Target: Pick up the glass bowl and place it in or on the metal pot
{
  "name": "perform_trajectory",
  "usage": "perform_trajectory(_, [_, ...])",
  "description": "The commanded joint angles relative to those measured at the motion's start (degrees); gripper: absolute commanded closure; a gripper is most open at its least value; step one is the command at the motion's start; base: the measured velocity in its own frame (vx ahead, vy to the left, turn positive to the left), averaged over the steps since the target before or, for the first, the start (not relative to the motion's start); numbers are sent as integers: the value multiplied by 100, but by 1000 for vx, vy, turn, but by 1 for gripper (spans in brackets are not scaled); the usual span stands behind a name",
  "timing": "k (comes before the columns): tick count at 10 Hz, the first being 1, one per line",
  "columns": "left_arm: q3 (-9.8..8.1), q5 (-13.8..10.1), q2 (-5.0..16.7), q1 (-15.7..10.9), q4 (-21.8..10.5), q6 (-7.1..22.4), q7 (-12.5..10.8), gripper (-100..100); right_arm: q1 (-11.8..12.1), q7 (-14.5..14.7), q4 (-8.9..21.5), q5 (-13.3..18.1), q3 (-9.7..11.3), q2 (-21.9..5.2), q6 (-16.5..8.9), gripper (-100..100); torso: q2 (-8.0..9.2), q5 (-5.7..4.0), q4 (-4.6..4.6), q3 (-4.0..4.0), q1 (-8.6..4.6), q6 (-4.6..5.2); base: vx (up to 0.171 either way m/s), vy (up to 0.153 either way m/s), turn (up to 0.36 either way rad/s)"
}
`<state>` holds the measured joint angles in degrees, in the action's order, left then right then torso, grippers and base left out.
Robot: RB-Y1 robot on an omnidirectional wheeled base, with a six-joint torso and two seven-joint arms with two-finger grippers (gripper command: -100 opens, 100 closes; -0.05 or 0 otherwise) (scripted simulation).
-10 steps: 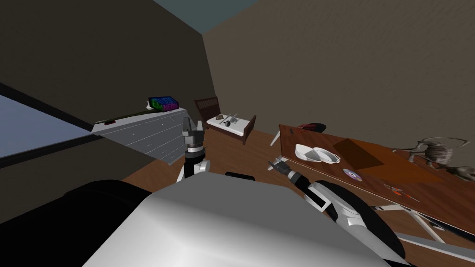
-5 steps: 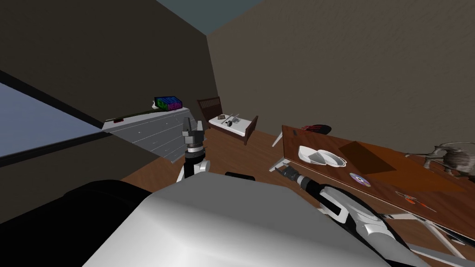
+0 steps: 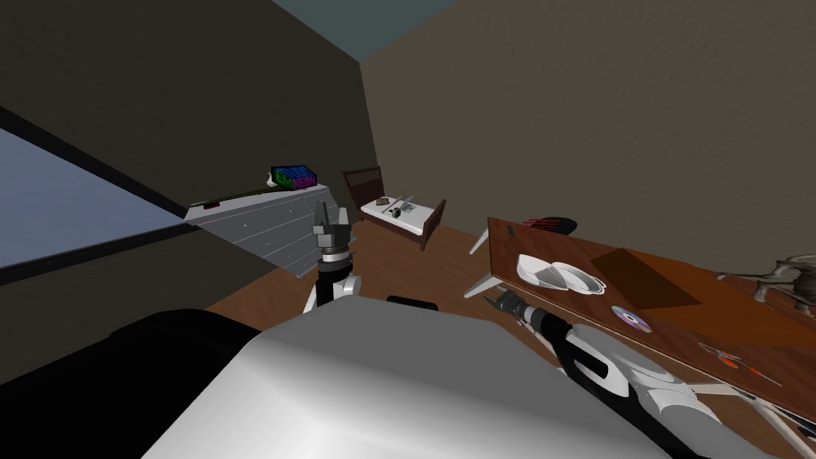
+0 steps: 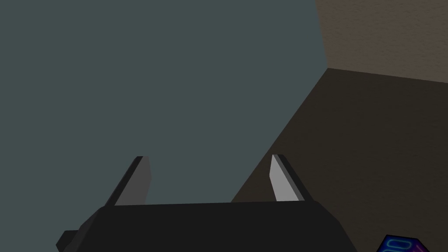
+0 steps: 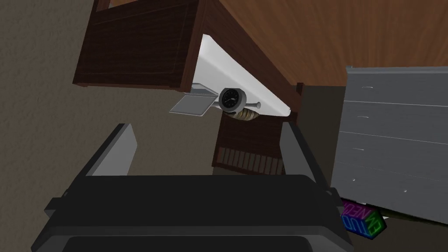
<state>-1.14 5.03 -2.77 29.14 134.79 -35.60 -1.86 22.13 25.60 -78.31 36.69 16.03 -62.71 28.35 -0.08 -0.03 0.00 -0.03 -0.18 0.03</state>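
Occupying the head view's right: brown table [image 3: 677, 307]. Set beyond, at the far wall: bed [image 3: 398, 211]. Borne near the table's end corner: deeper white vessel [image 3: 532, 268] touching shallower white vessel [image 3: 580, 279]; bowl and pot cannot be told apart. Right gripper [image 3: 492, 297], fingers spread wide, empty, is held just beside that corner, aimed bedward; both vessels lie to its right. Left gripper [image 3: 329, 217], likewise spread, is raised well apart.

The left arm stands upright, its left gripper [image 3: 332, 209] pointing straight up, fingers spread apart. The right arm reaches forward and low, the right gripper [image 5: 206, 127] with fingers likewise parted.
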Motion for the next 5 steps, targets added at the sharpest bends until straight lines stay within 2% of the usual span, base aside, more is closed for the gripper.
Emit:
perform_trajectory(1, [0,0,0,0,0,0,0,0,-43,169,286,176,54,-194,19,-100,0,0,0,0,0,0,47,-15,60])
perform_trajectory(2, [0,0,0,0,0,0,0,0,-43,169,308,176,54,-194,19,-100,-5,0,-1,-3,-1,-1,41,-16,29])
perform_trajectory(3, [0,0,0,0,0,0,0,0,-48,292,508,317,90,-369,4,-100,-4,-1,-1,-2,-2,1,50,-26,50])
perform_trajectory(4, [0,0,0,0,0,0,0,0,-48,292,508,317,90,-369,4,-100,-7,-1,-1,-4,-6,-1,41,-25,30])
perform_trajectory(5, [0,0,0,0,0,0,0,0,-48,412,694,450,123,-528,-12,-100,-4,-1,-1,-3,-5,1,51,-34,44])
